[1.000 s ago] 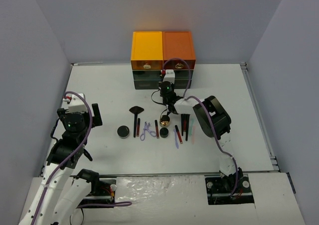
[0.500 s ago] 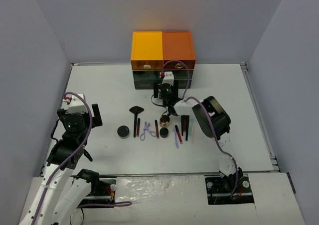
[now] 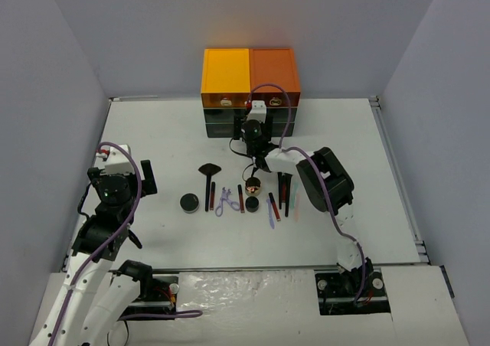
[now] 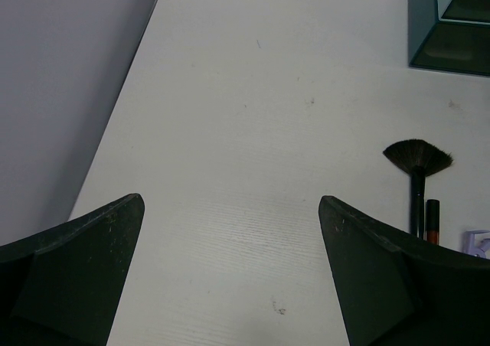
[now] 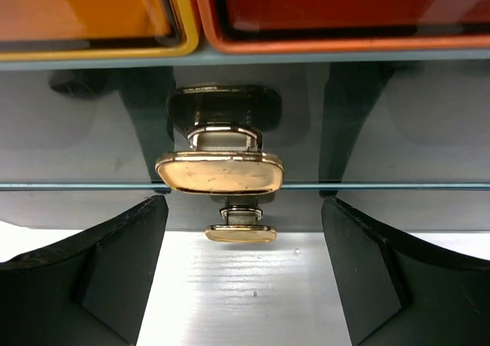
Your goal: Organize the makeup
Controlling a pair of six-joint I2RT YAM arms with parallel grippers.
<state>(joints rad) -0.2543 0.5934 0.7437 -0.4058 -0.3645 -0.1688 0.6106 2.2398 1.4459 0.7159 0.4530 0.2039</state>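
Note:
The makeup lies in a row at mid-table: a black round jar (image 3: 189, 201), a fan brush (image 3: 209, 170), red-black pencils (image 3: 240, 198), a purple curler (image 3: 224, 200), a gold-lidded jar (image 3: 253, 184), black brushes (image 3: 285, 190) and a purple stick (image 3: 270, 220). My right gripper (image 3: 256, 133) is beyond the row, low and facing the drawer box. It is open (image 5: 243, 202), with a gold handle (image 5: 220, 171) of the dark drawer just ahead between the fingers, untouched. My left gripper (image 3: 122, 179) hangs open (image 4: 230, 202) over bare table at the left. The fan brush (image 4: 417, 159) is off to its right.
The orange-and-dark drawer box (image 3: 250, 91) stands at the back centre against the wall, its drawers shut. A smaller gold handle (image 5: 240, 233) sits below the larger one. Grey walls close in the table on three sides.
My right gripper has opened from shut and moved away from the gold-lidded jar towards the drawer box. The left arm has not moved.

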